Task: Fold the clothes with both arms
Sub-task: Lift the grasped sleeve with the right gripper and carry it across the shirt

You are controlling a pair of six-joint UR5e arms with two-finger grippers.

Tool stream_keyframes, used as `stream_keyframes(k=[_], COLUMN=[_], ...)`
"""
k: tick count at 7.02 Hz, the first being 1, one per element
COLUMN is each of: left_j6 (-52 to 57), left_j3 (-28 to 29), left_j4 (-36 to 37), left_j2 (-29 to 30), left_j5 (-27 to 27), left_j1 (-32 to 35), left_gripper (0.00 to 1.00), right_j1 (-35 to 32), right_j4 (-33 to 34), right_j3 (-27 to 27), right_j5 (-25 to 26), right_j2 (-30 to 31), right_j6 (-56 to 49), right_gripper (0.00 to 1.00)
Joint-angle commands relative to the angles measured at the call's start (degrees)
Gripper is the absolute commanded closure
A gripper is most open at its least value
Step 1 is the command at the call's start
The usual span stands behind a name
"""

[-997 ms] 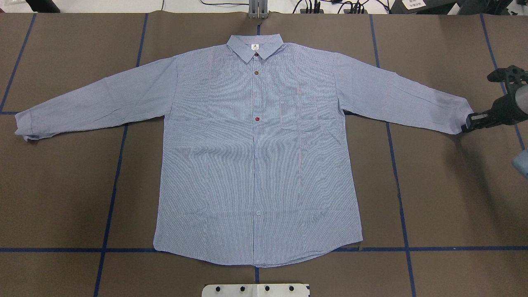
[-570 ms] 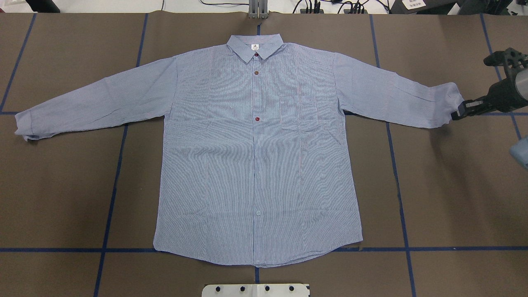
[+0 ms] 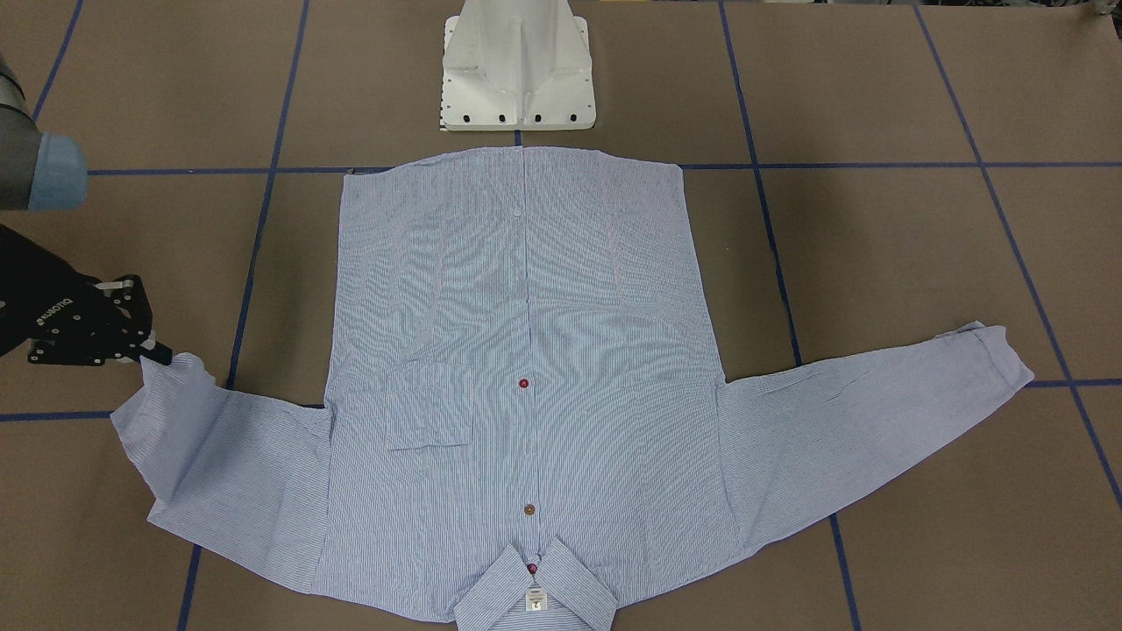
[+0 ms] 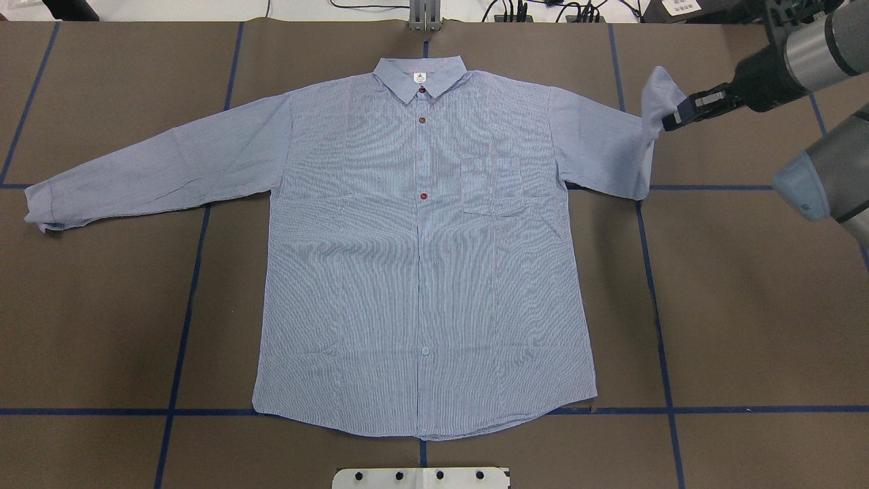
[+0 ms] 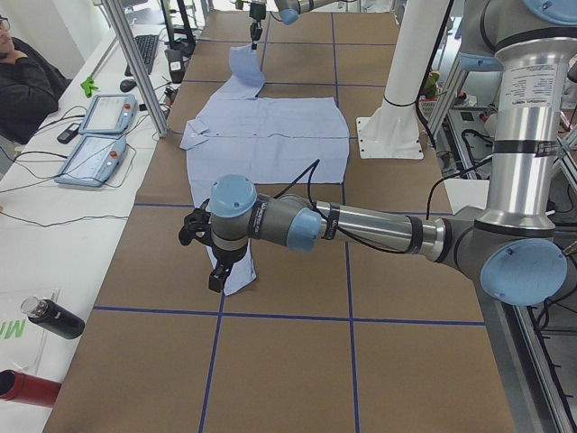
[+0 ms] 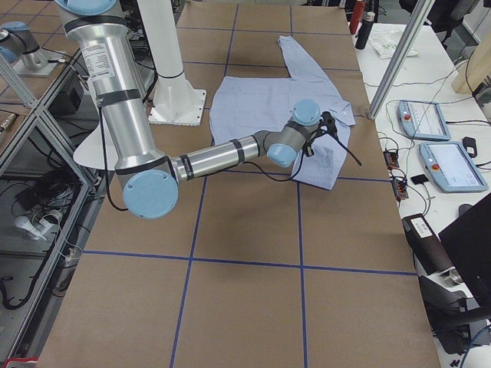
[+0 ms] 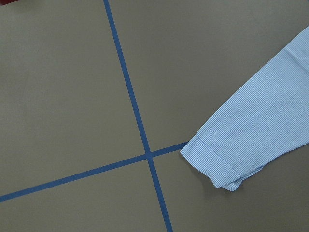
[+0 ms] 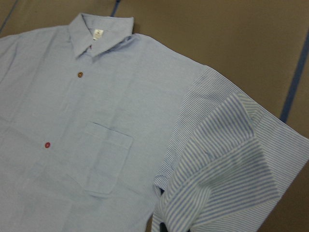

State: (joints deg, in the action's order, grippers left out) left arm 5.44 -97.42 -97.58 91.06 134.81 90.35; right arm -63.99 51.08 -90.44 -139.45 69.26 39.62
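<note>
Holding one shirt (image 4: 421, 272): one right pincer (image 4: 669, 123)

Brown table (image 4: 747, 305) gridded with blue tape (image 4: 102, 411), white side bench (image 5: 54, 262) with two pendants (image 5: 93, 162) and a keyboard (image 5: 147, 50).

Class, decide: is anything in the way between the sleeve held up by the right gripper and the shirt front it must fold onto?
Nothing visible. The right gripper holds the sleeve raised, and the shirt front lies flat with nothing on it.
</note>
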Motion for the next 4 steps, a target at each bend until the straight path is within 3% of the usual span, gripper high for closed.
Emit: stream_keyframes(k=[1, 4], left_j6=[0.01, -0.08], left_j3=[0.12, 0.04], left_j4=[-0.06, 0.02], left_j2=[0.0, 0.0], left_j5=[-0.08, -0.08], left_j1=[0.0, 0.0], left_gripper=[0.0, 0.0], right_j1=[3.15, 6.58], right_j4=[0.07, 0.24], right_j3=[1.22, 7.01], right_j5=[0.67, 4.17], right_j2=[-8.58, -19.31], right_j6=[5.01, 5.3], right_gripper=[1.0, 1.0])
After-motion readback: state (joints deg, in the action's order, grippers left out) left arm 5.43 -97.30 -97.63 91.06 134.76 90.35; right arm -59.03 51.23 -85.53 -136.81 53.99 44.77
